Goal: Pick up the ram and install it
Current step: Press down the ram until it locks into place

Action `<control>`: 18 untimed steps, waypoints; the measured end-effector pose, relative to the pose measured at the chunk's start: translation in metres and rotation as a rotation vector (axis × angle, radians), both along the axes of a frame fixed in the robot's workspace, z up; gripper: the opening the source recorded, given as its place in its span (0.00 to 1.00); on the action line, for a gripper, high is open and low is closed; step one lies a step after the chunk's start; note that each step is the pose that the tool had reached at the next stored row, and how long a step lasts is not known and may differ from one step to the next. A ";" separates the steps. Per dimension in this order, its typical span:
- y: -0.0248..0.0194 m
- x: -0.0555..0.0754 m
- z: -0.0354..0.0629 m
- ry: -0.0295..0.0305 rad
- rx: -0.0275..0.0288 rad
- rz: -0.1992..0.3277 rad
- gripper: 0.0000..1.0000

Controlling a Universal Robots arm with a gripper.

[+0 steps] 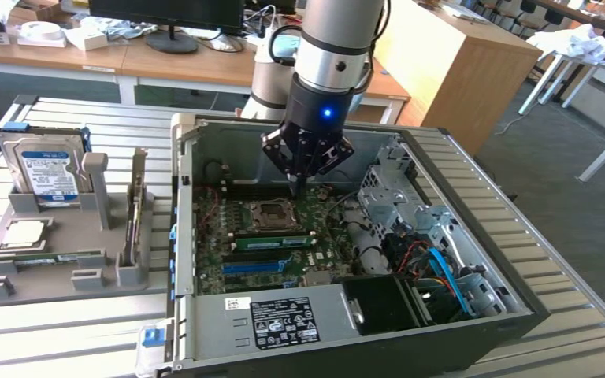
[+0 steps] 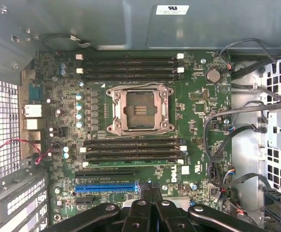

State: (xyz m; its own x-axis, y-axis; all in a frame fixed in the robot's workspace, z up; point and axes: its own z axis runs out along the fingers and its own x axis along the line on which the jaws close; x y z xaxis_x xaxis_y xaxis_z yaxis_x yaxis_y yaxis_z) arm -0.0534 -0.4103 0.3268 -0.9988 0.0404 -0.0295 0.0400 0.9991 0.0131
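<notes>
Far on the exterior view's left of the open PC case, a grey holder on the slatted surface keeps spare parts in cutouts for easy picking: one blue-labelled hard drive upright, one square silver processor flat, one green stick flat, one more stick on edge. Inside the case, one ram already sits seated in a slot just below the empty CPU socket, likely installed. The claw hangs above the motherboard just over that socket, fingers clenched together, grasping nothing, pointing straight down. Wrist view counts two slot banks flanking the socket, one blue expansion slot.
</notes>
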 end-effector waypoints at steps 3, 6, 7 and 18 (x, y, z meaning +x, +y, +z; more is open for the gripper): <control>0.0005 0.000 0.0000 0.0000 0.0000 0.000 0.10; 0.0009 0.000 -0.0001 0.0004 0.0004 -0.004 0.10; 0.0009 0.000 -0.0001 0.0008 0.0005 -0.005 0.10; 0.0010 0.000 -0.0003 0.0118 0.0008 -0.005 0.10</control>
